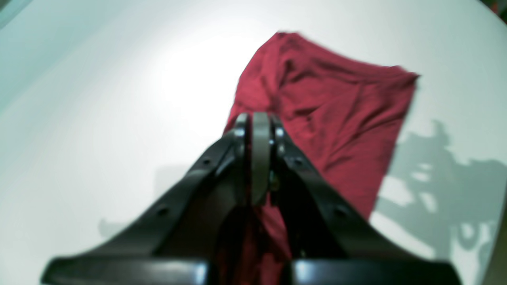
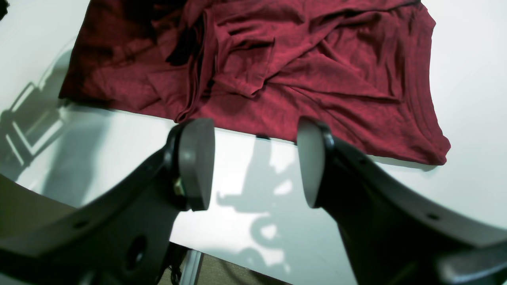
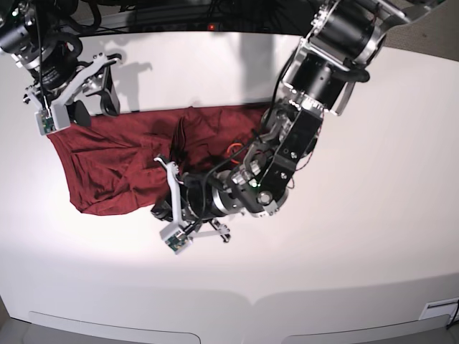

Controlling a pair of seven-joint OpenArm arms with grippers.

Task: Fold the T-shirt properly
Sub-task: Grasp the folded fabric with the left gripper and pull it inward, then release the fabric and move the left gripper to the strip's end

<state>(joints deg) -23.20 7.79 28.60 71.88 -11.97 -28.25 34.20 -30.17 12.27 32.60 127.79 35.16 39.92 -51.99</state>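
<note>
Left gripper [image 1: 259, 118] pinches the T-shirt [image 3: 122, 161], lying lengthwise across the table; right gripper [image 2: 253, 162] gapes.

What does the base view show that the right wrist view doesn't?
Only the base view shows both arms: the left gripper well above the table's near side with its fingers shut on a bunch of the T-shirt, and the right gripper hovering at the shirt's far corner. Only the right wrist view shows the right gripper's open fingers close up, with nothing between them, and the shirt's wrinkles. Both show the maroon T-shirt on the white table.
</note>
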